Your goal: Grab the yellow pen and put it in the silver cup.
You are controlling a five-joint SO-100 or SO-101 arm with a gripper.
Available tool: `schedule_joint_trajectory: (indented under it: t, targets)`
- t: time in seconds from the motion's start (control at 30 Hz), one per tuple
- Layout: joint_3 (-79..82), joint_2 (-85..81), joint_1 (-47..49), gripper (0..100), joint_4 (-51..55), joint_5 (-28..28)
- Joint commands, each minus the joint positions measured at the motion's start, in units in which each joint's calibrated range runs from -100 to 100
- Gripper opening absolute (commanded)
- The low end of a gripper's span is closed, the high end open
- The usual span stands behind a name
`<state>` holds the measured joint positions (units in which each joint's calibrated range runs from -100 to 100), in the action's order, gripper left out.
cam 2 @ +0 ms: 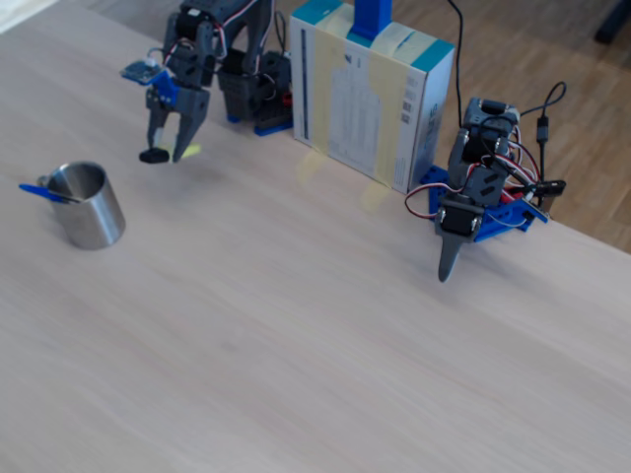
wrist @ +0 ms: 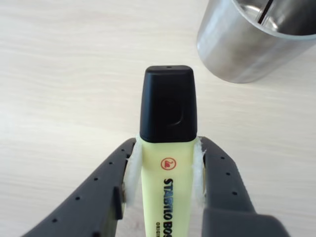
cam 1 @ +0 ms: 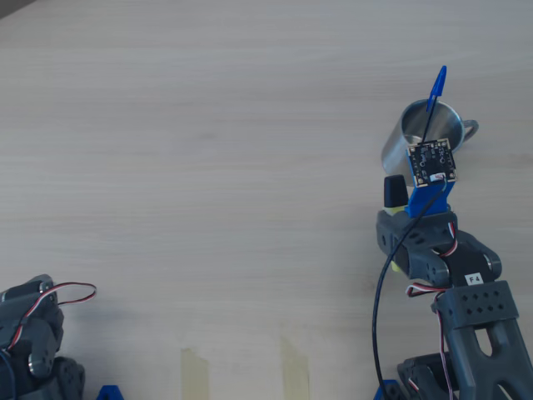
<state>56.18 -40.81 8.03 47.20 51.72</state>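
Note:
The yellow pen (wrist: 168, 173), a thick highlighter with a black cap (wrist: 168, 103), sits between the padded fingers (wrist: 131, 170) of my gripper (wrist: 168, 148), which is shut on its barrel. In the overhead view the black cap (cam 1: 392, 190) sticks out from under the gripper (cam 1: 400, 204), just short of the silver cup (cam 1: 404, 146). The fixed view shows the gripper (cam 2: 170, 148) holding the pen (cam 2: 156, 155) roughly level, slightly above the table, behind and to the right of the cup (cam 2: 91, 212). The cup's wall (wrist: 237, 49) fills the wrist view's upper right.
A thin blue-capped pen (cam 1: 435, 90) stands slanted in the cup. A second arm (cam 2: 473, 207) rests at the table's right edge in the fixed view, beside a white and teal box (cam 2: 370, 99). Two tape strips (cam 1: 194, 371) lie near the table's edge at the bottom of the overhead view.

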Motion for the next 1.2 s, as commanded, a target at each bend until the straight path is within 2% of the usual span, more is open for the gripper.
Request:
schedule_joint_trajectory:
  t: [0.0, 0.33, 0.53, 0.97, 1.17]
  targets:
    - [-0.80, -2.92, 2.10, 14, -2.80, 3.47]
    - [-0.44, -6.41, 6.89, 14, -16.10, 10.80]
    - [-0.44, -7.24, 8.55, 14, -21.51, 13.35]
    - [-0.35, -6.57, 8.47, 14, -37.29, 14.75]
    - [-0.26, -6.49, 8.03, 14, -40.98, 14.33]
